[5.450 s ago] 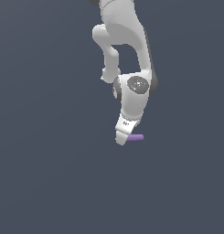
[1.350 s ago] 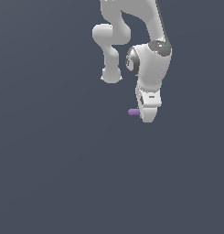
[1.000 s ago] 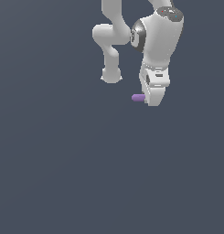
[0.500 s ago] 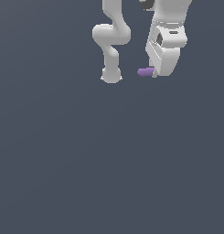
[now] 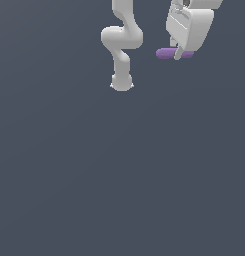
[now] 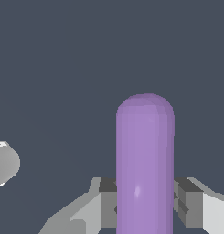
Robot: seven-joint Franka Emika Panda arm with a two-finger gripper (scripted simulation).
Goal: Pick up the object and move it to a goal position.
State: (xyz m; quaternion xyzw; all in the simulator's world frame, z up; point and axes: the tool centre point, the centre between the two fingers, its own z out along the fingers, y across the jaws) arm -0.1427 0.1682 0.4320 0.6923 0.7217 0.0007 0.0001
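Up at the far right of the exterior view, the white gripper [image 5: 178, 54] pinched the purple rod [image 5: 166, 53] crosswise — its rounded end jutted toward that view's left, well above the dark floor [image 5: 122, 175]. Close up, the rod [image 6: 145, 164] sat squeezed between the two dark pads [image 6: 108, 185], one per side.

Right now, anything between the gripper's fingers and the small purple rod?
Nothing. In the wrist view the gripper pads press directly on the small purple rod from both sides.
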